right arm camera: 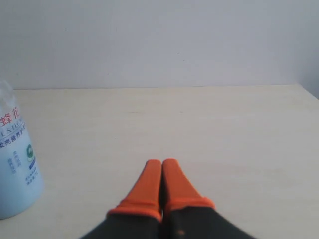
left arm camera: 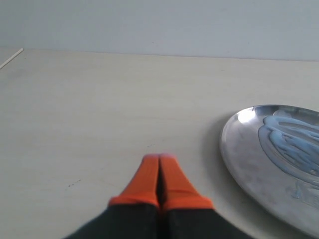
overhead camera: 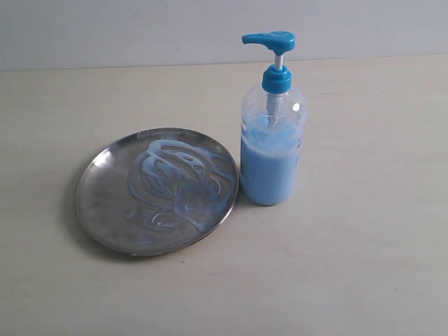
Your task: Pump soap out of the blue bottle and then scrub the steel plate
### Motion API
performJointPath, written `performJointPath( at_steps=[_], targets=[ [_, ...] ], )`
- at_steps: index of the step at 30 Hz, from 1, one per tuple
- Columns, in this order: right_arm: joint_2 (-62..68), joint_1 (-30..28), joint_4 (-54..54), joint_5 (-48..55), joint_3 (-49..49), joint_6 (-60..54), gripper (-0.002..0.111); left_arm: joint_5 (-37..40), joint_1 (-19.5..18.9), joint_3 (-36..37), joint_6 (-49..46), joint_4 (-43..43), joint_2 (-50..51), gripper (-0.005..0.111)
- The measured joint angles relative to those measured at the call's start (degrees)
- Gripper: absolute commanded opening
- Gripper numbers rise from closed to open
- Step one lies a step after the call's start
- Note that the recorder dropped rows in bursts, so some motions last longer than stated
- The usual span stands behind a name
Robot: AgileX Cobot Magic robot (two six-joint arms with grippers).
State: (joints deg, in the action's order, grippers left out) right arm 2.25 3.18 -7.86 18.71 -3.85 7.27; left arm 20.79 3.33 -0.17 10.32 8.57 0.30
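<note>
Two grippers show only in their own wrist views, and both are closed tight with nothing between the jaws. The left gripper (left arm camera: 159,158) hangs over the pale desk (overhead camera: 364,280). The steel plate (left arm camera: 249,149) lies flat on the desk ahead of this gripper and off to one side, near it but not touching. The soap (left arm camera: 291,142) is smeared in pale blue-white swirls across the plate's middle (reaching close to the rim on one side). The right gripper (right arm camera: 161,162) is also pressed together and empty. The blue bottle (right arm camera: 15,164) stands upright ahead of it and off to one side, clear of it, with part of its label facing the gripper. In the exterior view the bottle stands just beside the plate's rim, though whether they touch cannot be told. Its pump head (overhead camera: 271,38) is raised and light blue liquid fills roughly the lower half.
</note>
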Motion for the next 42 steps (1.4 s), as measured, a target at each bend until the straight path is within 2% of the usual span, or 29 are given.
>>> performJointPath(
  at_steps=[7, 42],
  targets=[
    [-1.9, -0.3, 0.4, -0.4, 3.6, 0.0, 0.0, 0.1, 0.0, 0.0, 0.0, 0.0, 0.0, 0.0],
    [-1.9, -0.3, 1.1, -1.1, 3.6, 0.7, 0.0, 0.1, 0.0, 0.0, -0.2, 0.0, 0.0, 0.0]
  ],
)
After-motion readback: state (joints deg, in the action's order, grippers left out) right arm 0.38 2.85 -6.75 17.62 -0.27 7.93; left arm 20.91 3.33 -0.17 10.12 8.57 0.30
